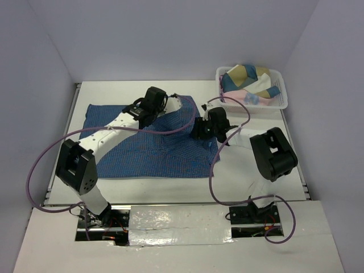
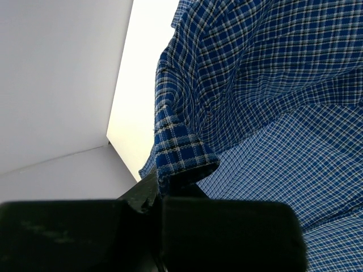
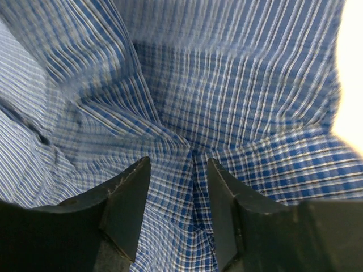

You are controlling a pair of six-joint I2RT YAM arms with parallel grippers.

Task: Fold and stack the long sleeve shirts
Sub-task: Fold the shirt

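A blue fine-checked long sleeve shirt (image 1: 153, 153) lies spread across the middle of the white table. My left gripper (image 1: 149, 111) is at its far edge, shut on a hemmed fold of the cloth; in the left wrist view the gripper (image 2: 159, 190) pinches that fold and the shirt (image 2: 272, 85) hangs away to the right. My right gripper (image 1: 200, 129) is over the shirt's right part. In the right wrist view the gripper (image 3: 177, 162) is open, with its fingers (image 3: 127, 192) astride a raised crease of the shirt (image 3: 227, 73).
A white basket (image 1: 281, 102) with several crumpled garments (image 1: 247, 77) stands at the back right corner. Grey walls close in the table (image 1: 142, 187) on three sides. Purple cables loop from both arms over the table's near half.
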